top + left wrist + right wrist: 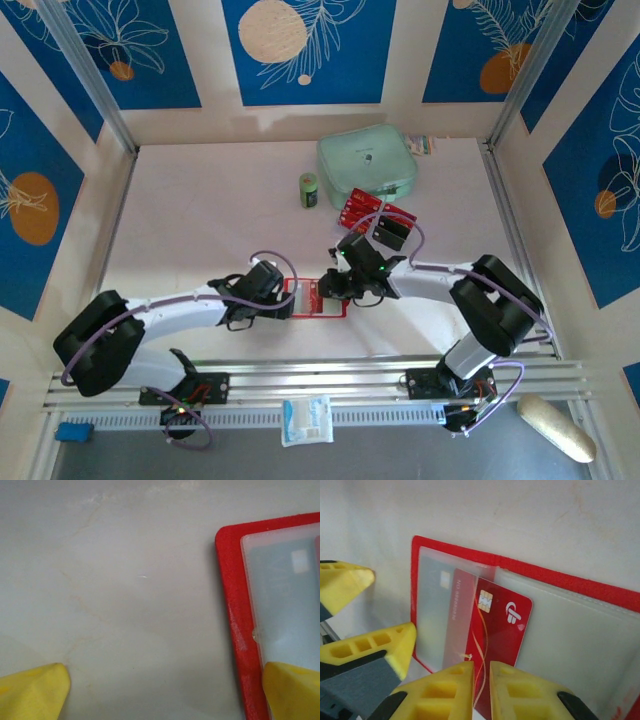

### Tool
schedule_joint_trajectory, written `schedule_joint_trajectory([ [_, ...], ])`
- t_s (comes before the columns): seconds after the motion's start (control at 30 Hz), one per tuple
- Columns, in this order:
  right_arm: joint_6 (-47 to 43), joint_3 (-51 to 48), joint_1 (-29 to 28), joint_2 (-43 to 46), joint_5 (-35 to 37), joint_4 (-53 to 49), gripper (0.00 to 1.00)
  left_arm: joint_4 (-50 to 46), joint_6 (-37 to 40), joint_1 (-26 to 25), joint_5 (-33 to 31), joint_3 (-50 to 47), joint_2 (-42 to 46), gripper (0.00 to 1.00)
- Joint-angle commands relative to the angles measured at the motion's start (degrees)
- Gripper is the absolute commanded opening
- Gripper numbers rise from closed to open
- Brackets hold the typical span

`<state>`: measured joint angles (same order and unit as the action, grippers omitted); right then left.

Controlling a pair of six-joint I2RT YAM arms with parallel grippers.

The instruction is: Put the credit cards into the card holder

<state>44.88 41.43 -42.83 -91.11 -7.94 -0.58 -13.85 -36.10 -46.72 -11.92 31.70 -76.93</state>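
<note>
Holder (318, 297) lies open, flat on table (125, 580), front-centre btw both arms. Red card (495, 625) sits approx half inside its clear pocket (432, 605), a bit skewed. R gripper (481, 672) is nearly pressed together at card's near edge; can't tell if nipping it. L gripper (164, 672) is spread wide, one finger over holder's edge. Best: square card, push straight, slow, w/ L pinning holder.

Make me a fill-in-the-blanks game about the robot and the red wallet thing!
The card holder lying open is coloured ___. The card tucked partway into its clear pocket has a gold ___. The left end effector stands wide ___. At the back, the zip pouch is mint-___.
Missing words: red; chip; open; green.
</note>
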Motion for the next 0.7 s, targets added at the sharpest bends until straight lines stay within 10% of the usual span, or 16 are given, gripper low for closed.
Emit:
schedule_joint_trajectory([
  [0.0,-1.6,2.3,-0.8,-2.6,-0.4,-1.9,0.15,0.1,-1.0,0.6,-0.1,-1.6,-1.2,1.00],
  [0.67,-1.9,9.7,-3.8,-3.3,-0.1,-7.6,0.09,-4.8,-1.9,1.1,-2.9,0.5,6.0,1.00],
])
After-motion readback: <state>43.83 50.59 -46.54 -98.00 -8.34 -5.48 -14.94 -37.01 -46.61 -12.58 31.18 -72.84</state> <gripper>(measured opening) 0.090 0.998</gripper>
